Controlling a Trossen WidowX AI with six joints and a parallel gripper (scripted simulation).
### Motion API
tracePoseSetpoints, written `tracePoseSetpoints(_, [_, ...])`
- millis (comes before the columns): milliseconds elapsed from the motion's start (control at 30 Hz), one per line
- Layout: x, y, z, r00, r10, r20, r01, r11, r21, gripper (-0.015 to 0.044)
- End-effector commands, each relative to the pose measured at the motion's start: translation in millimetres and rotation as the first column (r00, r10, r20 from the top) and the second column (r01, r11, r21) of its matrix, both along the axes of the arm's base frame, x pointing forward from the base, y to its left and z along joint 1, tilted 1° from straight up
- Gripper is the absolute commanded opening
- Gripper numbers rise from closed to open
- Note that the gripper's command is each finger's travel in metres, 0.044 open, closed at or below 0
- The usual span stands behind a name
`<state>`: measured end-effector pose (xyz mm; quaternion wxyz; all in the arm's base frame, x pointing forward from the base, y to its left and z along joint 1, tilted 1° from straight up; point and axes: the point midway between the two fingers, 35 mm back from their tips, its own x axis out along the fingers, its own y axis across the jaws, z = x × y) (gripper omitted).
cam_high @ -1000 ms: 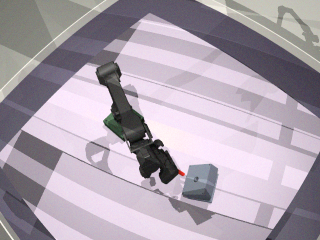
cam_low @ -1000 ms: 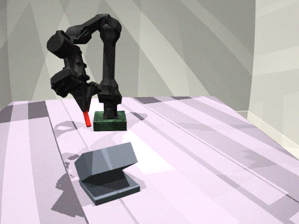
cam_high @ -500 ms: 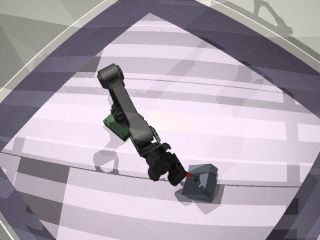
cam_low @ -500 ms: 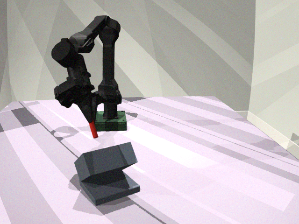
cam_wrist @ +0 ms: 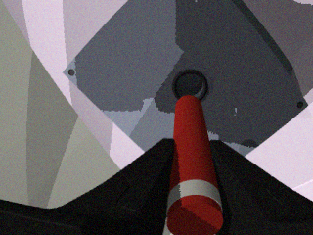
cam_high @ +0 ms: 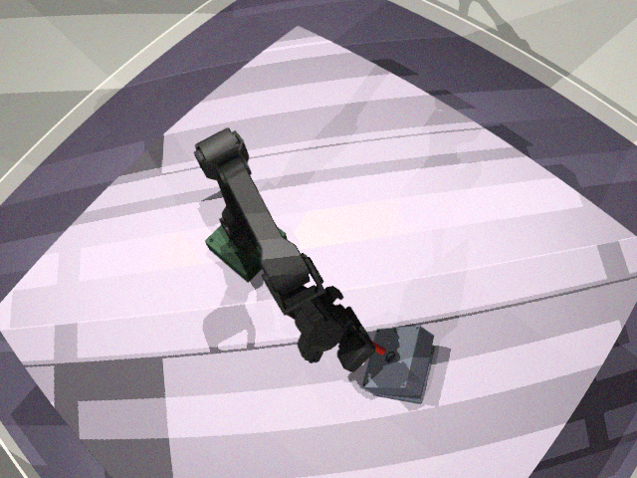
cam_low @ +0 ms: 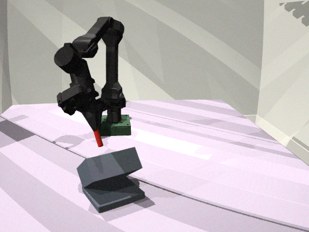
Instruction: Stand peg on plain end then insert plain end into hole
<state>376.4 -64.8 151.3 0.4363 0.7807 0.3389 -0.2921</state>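
Observation:
My gripper (cam_high: 372,347) (cam_low: 96,129) (cam_wrist: 191,150) is shut on the red peg (cam_high: 379,349) (cam_low: 99,139) (cam_wrist: 191,122). The peg's white band (cam_wrist: 198,189) is at the end nearer the wrist camera, and its plain end sticks out past the fingertips. The grey-blue sloped panel (cam_high: 411,372) (cam_low: 96,166) (cam_wrist: 127,59) has a dark round hole (cam_high: 390,356) (cam_wrist: 190,84) in its face. The plain end is outside the hole; in the wrist view it overlaps the hole's lower rim. In the exterior view the peg hangs tilted above the panel, whose holed face is hidden there.
The panel's base plate (cam_low: 119,199) rests on the table. The green base block (cam_high: 221,249) (cam_low: 120,129) of the arm stands behind the peg and panel in the exterior view. Shadows of the arm cross the table and the panel's face.

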Motion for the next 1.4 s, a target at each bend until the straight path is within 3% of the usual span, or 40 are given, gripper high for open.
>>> tracePoseSetpoints(0, [2.2,0.3,-5.0,1.000,-0.004,-0.008,0.004,1.000,-0.001,0.0000])
tracePoseSetpoints(1367, [11.8,4.7,-16.6,1.000,0.003,0.006,-0.003,1.000,-0.003,0.0000])
